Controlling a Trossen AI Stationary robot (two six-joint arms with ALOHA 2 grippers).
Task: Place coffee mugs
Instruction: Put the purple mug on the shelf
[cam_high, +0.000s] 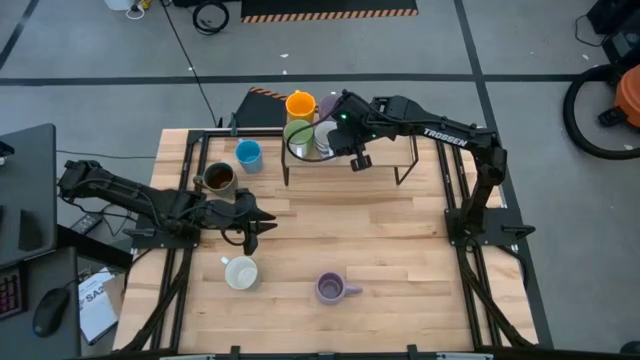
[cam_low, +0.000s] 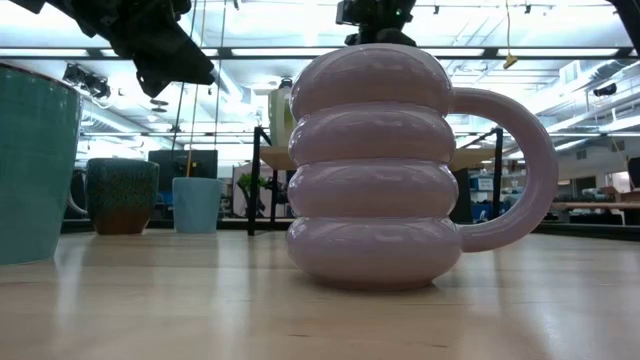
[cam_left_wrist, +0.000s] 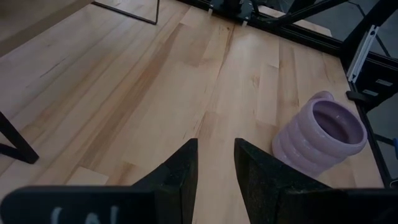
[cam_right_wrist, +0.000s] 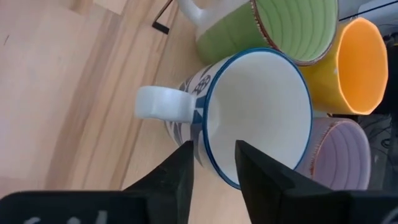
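A black wire rack (cam_high: 405, 170) stands on the wooden table (cam_high: 400, 240).

The left pincer (cam_left_wrist: 216, 168) hangs above the wooden worktop (cam_left_wrist: 124, 93), its two dark fingers (cam_left_wrist: 180, 171) a small gap apart with nothing between them, only bare planks showing through. Off to one side of the fingers stands a pale purple mug (cam_left_wrist: 320, 137) with a ribbed, ringed wall, upright and empty inside. A black metal frame (cam_left_wrist: 298, 28) runs along the worktop's far edge.
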